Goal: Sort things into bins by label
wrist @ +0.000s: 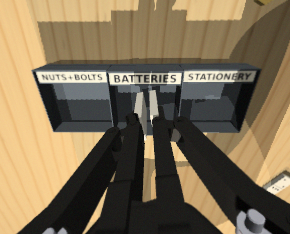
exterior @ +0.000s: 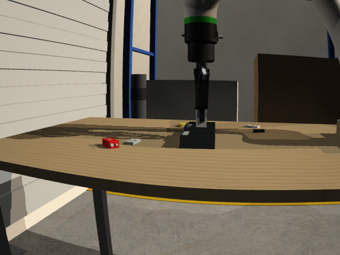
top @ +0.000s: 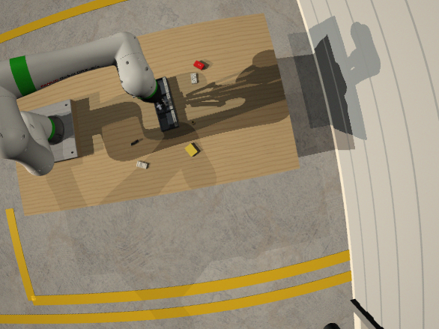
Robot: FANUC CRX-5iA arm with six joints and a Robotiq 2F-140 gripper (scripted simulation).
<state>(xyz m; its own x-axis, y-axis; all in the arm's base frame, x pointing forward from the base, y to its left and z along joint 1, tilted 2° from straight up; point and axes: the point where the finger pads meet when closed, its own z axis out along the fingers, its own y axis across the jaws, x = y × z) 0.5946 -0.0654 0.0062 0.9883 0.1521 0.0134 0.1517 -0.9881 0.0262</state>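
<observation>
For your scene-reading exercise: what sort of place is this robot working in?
Probably a factory or warehouse robot cell: yellow floor lines ring the wooden table, beside a big roller door and bare concrete floor.
</observation>
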